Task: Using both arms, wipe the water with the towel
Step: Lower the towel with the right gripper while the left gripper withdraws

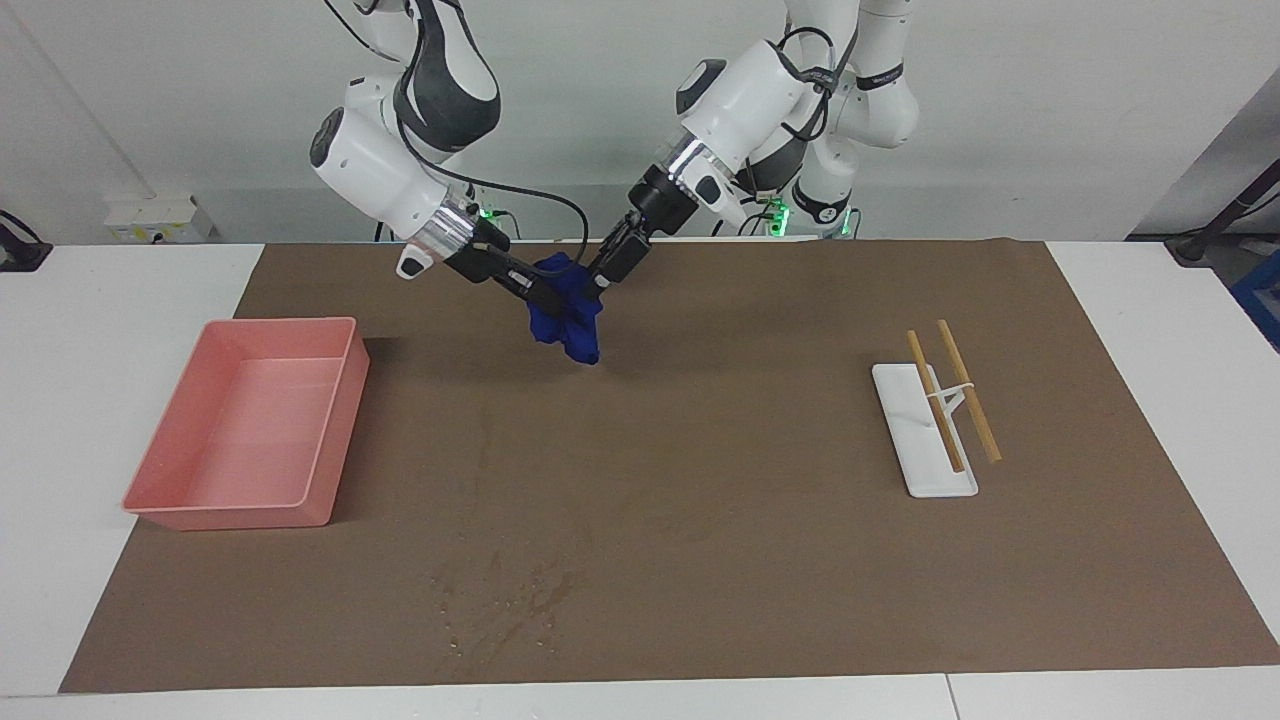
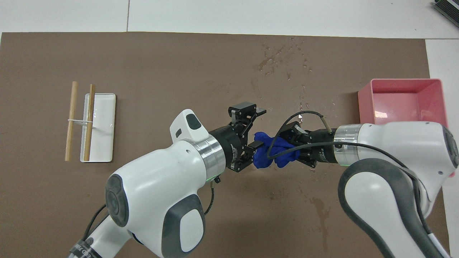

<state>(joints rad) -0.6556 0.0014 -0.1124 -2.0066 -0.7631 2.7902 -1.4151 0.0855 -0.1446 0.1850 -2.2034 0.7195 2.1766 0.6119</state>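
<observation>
The blue towel [image 1: 567, 318] hangs as a wrinkled lump between both grippers, over the part of the brown mat near the robots; it also shows in the overhead view [image 2: 272, 154]. My right gripper [image 1: 545, 296] is shut on the towel and holds it up. My left gripper [image 1: 600, 280] is at the towel's other edge, fingers apart, one fingertip [image 2: 256, 144] touching the cloth. The water [image 1: 500, 600] is a patch of droplets and dark streaks near the mat's edge farthest from the robots [image 2: 283, 61], well away from the towel.
A pink bin [image 1: 340, 440] stands toward the right arm's end of the table [image 2: 364, 104]. A white tray [image 1: 925, 470] with two wooden sticks lies toward the left arm's end [image 2: 104, 143]. A faint wet streak [image 2: 319, 211] marks the mat near the robots.
</observation>
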